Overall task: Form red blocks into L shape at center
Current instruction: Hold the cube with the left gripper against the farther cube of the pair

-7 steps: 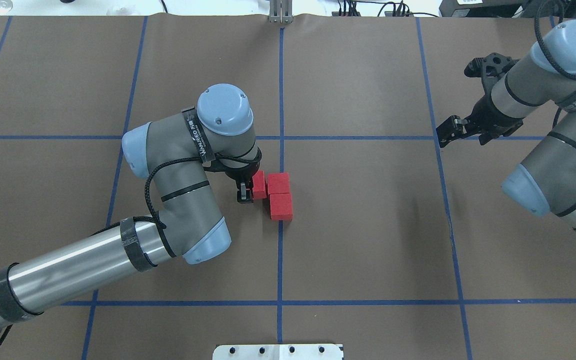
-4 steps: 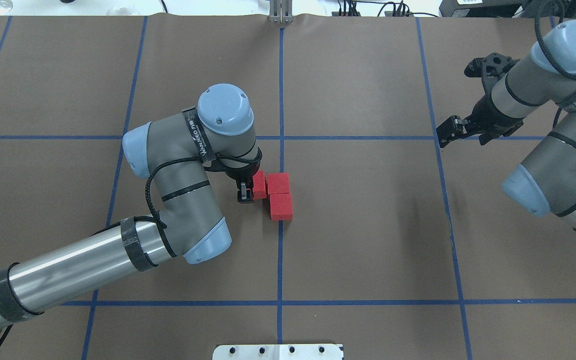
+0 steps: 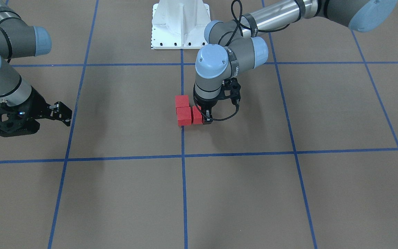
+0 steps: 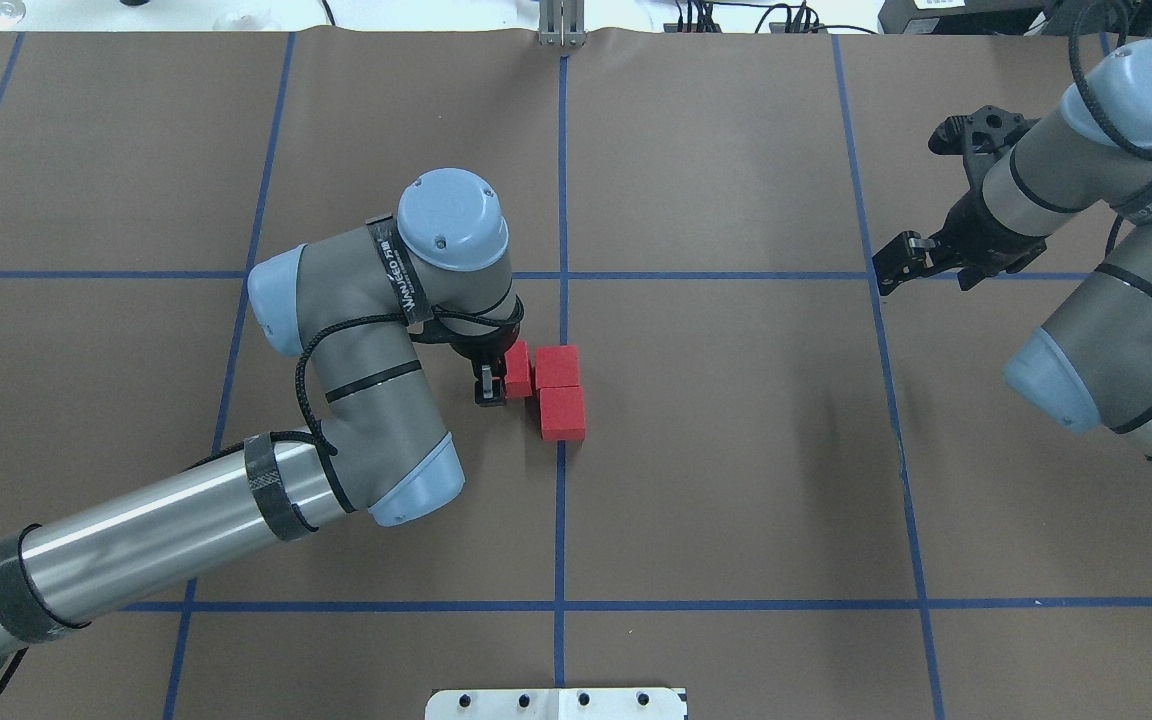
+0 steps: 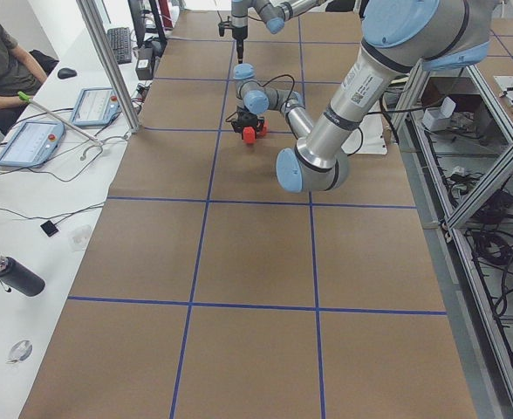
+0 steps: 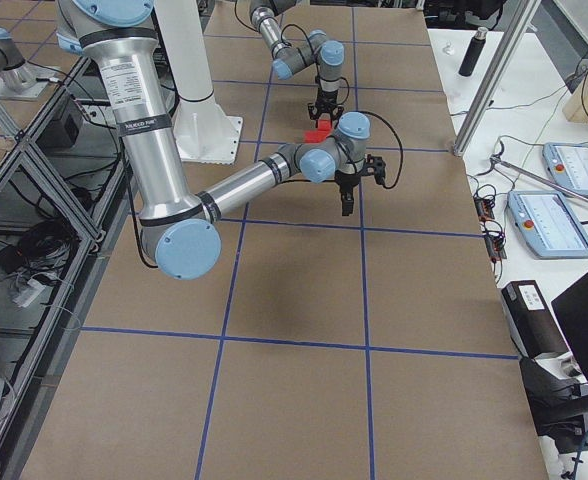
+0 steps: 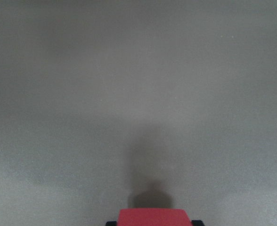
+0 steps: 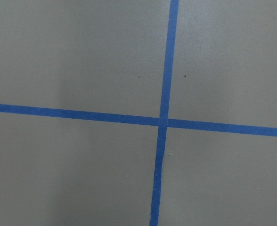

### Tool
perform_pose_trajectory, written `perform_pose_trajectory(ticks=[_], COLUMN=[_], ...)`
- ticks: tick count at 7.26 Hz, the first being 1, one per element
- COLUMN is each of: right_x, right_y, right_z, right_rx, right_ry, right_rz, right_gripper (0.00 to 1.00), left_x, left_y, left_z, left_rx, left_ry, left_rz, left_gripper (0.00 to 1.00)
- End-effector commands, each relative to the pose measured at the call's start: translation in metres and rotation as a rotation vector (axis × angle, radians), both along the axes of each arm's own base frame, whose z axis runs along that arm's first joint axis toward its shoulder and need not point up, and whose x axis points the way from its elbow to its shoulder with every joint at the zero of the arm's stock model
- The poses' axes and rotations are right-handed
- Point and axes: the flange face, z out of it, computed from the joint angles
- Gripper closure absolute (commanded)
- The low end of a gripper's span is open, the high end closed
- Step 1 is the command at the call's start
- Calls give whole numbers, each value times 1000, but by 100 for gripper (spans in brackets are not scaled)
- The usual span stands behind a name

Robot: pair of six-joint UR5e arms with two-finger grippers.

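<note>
Three red blocks lie together in an L on the brown floor on the blue centre line [image 4: 560,500]. Two of them [image 4: 557,366] [image 4: 562,413] form a column, and the third [image 4: 517,370] sits against the left side of the far one. They also show in the front view [image 3: 181,101] [image 3: 184,116] [image 3: 197,115]. My left gripper [image 4: 499,382] [image 3: 202,117] points straight down and is shut on the third block, which shows between the fingertips in the left wrist view [image 7: 152,217]. My right gripper [image 4: 892,264] [image 3: 62,112] is open and empty, far off to the right above the floor.
The white metal base [image 4: 556,703] [image 3: 180,24] stands at the near edge of the floor. The left arm's elbow [image 4: 376,400] hangs over the floor left of the blocks. The right wrist view shows only a blue tape crossing [image 8: 163,121].
The left arm has shifted very slightly. The blocks and both grippers look the same.
</note>
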Motion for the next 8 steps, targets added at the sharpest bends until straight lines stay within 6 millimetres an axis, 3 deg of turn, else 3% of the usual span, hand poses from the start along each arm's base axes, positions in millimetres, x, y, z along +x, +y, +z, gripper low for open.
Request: perform_pose_trajectory(ticks=[1, 8], right_x=[0, 0], right_y=[0, 0], right_z=[0, -2], right_rx=[1, 3], right_ry=[0, -2], right_rz=[0, 0], right_gripper=[0, 0], left_x=[5, 7], left_y=[-2, -3], left_z=[-1, -1], left_rx=[-4, -5], left_ry=[-5, -9], left_rz=[0, 1], left_gripper=[100, 100])
